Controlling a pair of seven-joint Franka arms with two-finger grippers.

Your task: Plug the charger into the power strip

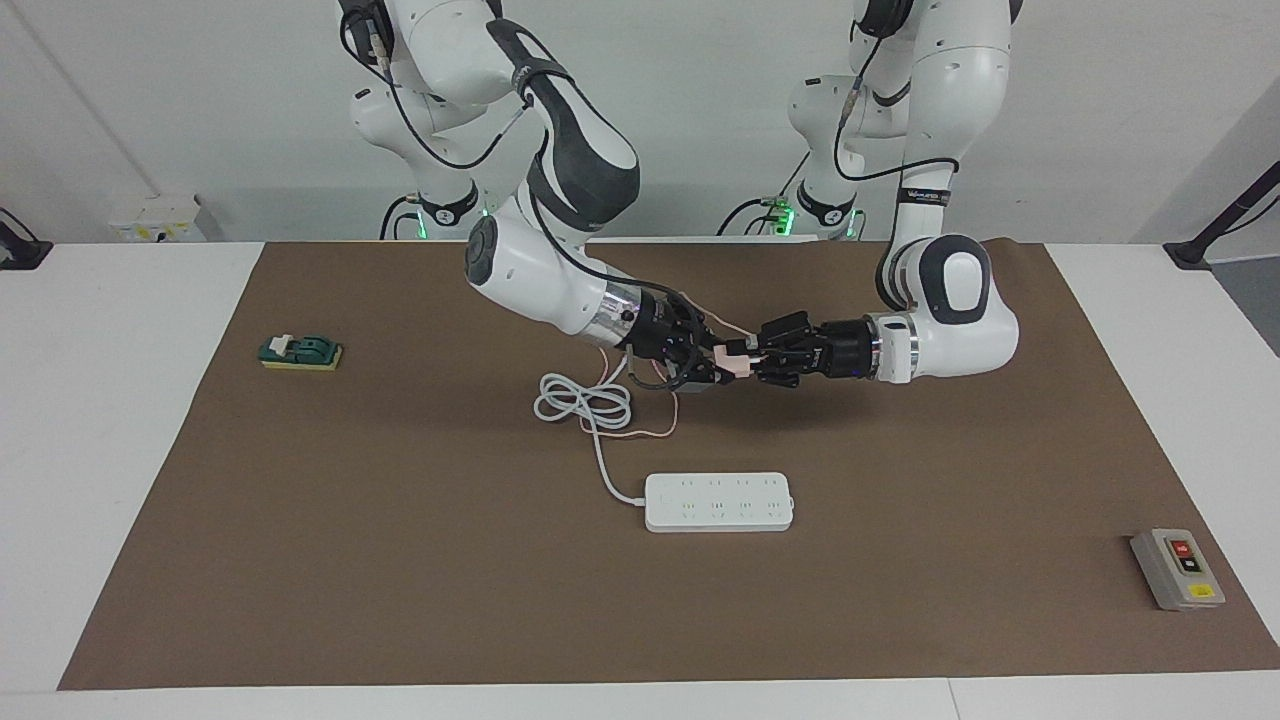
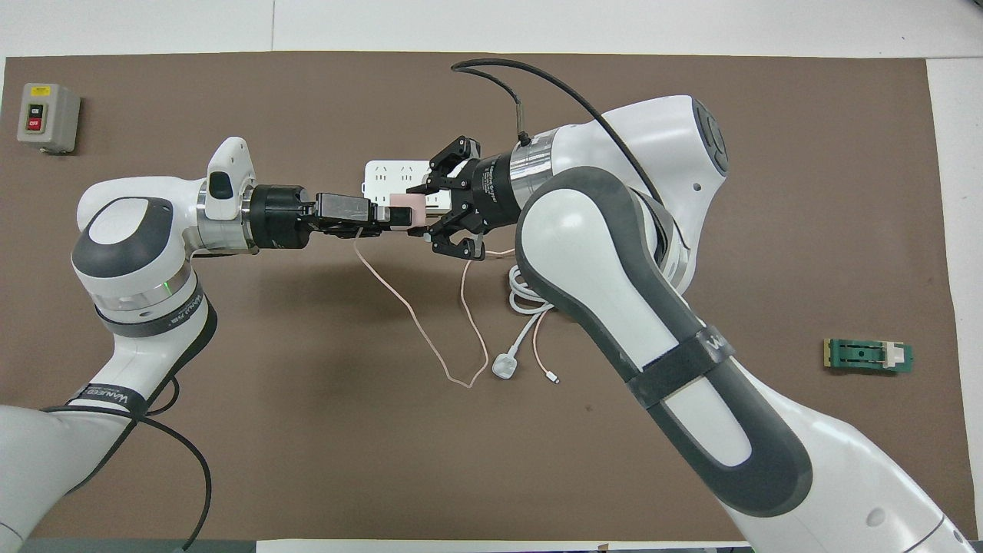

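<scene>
So both arms are meeting in the air over the middle of the mat, doing a handover of the charger (image 1: 737, 360). The left gripper (image 1: 762, 352) looks pinched on one side of it, while the right gripper (image 1: 712, 362) has its fingers spread around the other side, though honestly I can't tell if the right one is touching it yet. The power strip (image 1: 718, 501) lies flat, closer to the table edge away from the robots, sockets up. The pink cable (image 2: 430, 338) hangs down to the mat, trailing. I'd say: get one firm grip with the prongs pointing down before letting go, then line up square over a socket. Readable text: "ON" and "OFF" on the grey switch box (image 2: 47, 117) near the corner.
</scene>
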